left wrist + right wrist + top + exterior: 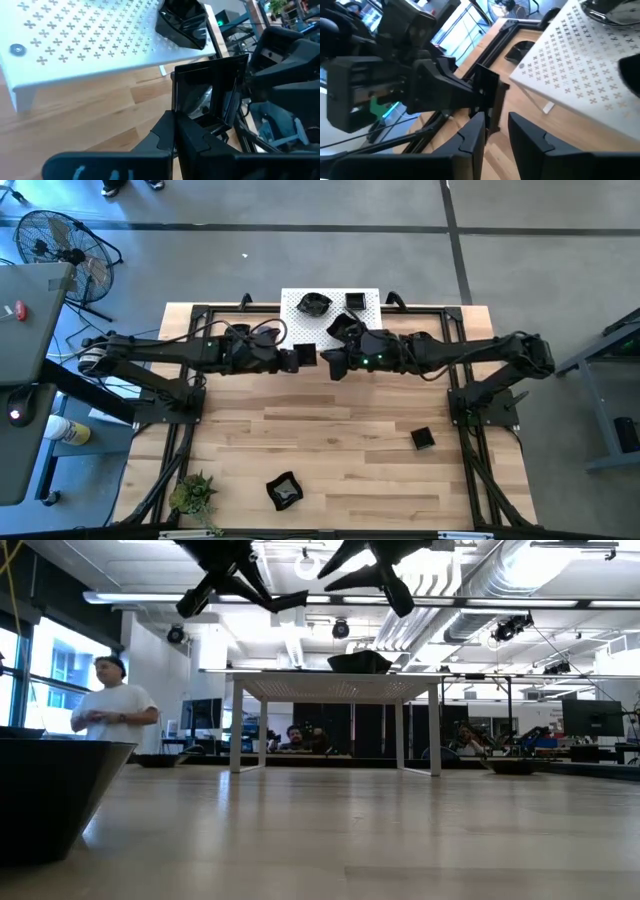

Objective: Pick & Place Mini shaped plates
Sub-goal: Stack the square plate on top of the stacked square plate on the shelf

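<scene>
High view: the two arms meet just in front of the white perforated rack (375, 302) at the table's far edge. The left gripper (296, 359) pinches a square black mini plate (304, 357), held on edge between the arms. The right gripper (335, 365) sits just beside it. Three plates already rest on the rack, two wavy-edged dishes (314, 304) and a square plate (354, 301). Another square plate (423, 439) and a wavy dish (285, 490) lie well apart on the near wood, the dish nearer the green plant (194, 494).

Low view: both arms hang above the table; the rack stands mid-table with a dark dish (360, 662) on top.

Left wrist view: the left fingers (192, 136) are pressed onto the lower rim of the upright square plate (207, 92), rack just beyond.

Right wrist view: the right fingers (470, 137) stand slightly spread, still short of the plate's edge (487, 100).

This looks like a handover. To do it well, the right gripper should close squarely on the free rim, clear of the left fingertips, and the left should release only once that grip is firm; glossy ceramic could slip.
</scene>
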`<control>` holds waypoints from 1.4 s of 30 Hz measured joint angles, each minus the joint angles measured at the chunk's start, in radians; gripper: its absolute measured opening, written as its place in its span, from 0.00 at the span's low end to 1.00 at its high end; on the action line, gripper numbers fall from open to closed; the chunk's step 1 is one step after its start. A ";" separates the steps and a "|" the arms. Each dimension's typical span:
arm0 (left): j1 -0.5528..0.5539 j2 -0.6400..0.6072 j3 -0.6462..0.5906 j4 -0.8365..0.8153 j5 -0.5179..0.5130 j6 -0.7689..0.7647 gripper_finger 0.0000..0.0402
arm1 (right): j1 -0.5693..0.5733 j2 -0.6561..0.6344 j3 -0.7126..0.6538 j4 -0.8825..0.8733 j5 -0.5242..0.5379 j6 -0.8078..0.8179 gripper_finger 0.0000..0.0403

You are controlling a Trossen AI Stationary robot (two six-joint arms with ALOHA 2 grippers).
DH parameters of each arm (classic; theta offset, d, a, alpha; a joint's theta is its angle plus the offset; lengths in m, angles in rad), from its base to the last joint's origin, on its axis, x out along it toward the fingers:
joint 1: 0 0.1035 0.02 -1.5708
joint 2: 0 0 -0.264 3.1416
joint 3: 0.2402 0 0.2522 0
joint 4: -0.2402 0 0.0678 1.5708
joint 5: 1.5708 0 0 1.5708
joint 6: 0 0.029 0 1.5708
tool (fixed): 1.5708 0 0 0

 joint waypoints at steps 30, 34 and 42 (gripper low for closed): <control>0.000 0.000 0.000 0.093 0.029 0.105 0.00 | -0.025 0.024 0.000 0.063 -0.053 -0.004 0.13; 0.000 0.000 0.000 0.093 0.033 0.114 0.03 | -0.026 0.024 -0.001 0.052 -0.046 -0.011 0.05; 0.001 -0.004 0.000 0.107 0.047 0.183 0.21 | -0.034 0.025 -0.002 0.065 -0.045 -0.020 0.01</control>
